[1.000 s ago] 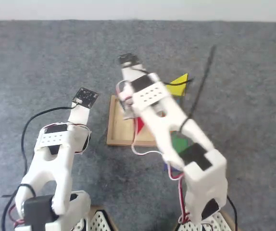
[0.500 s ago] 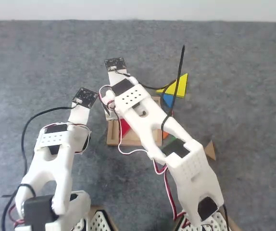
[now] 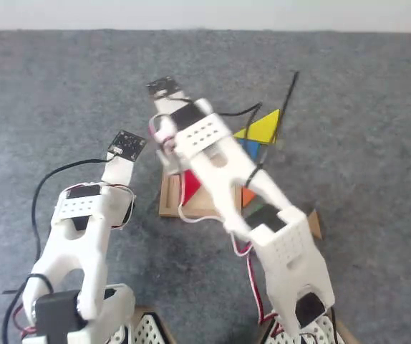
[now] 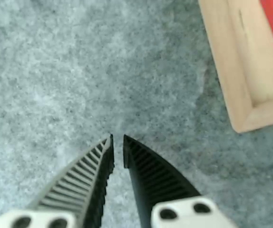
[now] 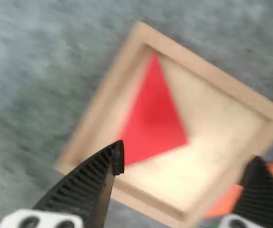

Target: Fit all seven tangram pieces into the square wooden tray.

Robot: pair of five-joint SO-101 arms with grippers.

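Observation:
The square wooden tray (image 5: 141, 34) lies below my right gripper (image 5: 189, 175), which hangs open and holds nothing. A red triangle (image 5: 153, 114) lies flat inside the tray along one side. In the high view the right arm (image 3: 213, 154) covers most of the tray (image 3: 167, 206), with the red triangle (image 3: 190, 186) showing beside it. On the carpet past the tray lie a yellow triangle (image 3: 263, 127), a blue piece (image 3: 250, 147) and an orange piece (image 3: 247, 195). My left gripper (image 4: 118, 138) is shut over bare carpet, a short way from a tray corner (image 4: 250, 118).
A brown piece (image 3: 313, 223) lies on the grey carpet to the right of the right arm. The left arm (image 3: 84, 208) stands left of the tray. Black cables hang off both arms. Open carpet stretches to the far left and far right.
The right arm has swung its wrist leftward over the tray, uncovering the blue and orange pieces on the right. The left arm has stayed put.

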